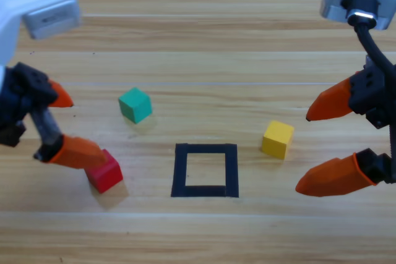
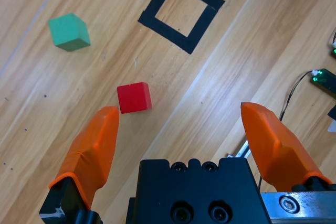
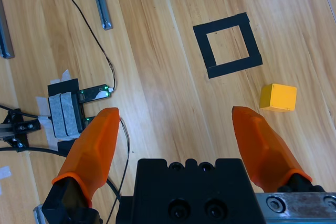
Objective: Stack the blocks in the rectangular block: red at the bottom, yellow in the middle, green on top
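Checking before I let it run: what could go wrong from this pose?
1. The left claw hangs open above the red cube, whose faces sit skewed to the jaws in the left wrist view; closing could twist or nudge it.
2. The black tape rectangle is barely wider than a cube, so red may land on the tape.
3. The right claw waits open near the yellow cube and could bump it.

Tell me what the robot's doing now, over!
Left gripper open, above red cube. Right gripper open, waiting beside yellow cube. Black tape rectangle holds nothing; green cube apart. Nothing blocking.
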`<action>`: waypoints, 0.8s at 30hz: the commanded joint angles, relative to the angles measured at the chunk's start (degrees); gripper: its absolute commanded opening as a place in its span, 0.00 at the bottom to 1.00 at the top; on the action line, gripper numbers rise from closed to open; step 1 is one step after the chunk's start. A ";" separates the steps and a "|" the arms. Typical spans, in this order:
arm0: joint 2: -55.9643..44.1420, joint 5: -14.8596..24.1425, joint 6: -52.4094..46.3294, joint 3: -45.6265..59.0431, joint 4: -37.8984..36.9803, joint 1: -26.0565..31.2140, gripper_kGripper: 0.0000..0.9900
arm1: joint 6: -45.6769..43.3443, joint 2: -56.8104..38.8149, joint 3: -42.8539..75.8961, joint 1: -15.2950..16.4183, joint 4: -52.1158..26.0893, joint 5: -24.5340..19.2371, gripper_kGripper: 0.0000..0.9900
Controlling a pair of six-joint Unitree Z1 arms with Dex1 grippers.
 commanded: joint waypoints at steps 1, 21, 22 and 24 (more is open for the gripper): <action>6.06 0.24 -0.78 -1.14 0.65 -1.19 1.00 | -0.31 2.25 0.28 1.51 -0.45 0.06 0.95; 2.63 9.82 -24.77 -0.43 -0.32 2.24 1.00 | 37.57 10.25 -2.00 -0.95 -3.53 -39.23 0.95; 3.51 9.82 -28.02 -0.26 0.03 3.73 1.00 | 39.59 11.48 -2.53 -0.95 -3.18 -39.58 0.95; 5.18 9.82 -32.86 0.18 0.12 5.05 1.00 | 45.13 13.59 -3.76 -1.03 -2.03 -39.50 0.96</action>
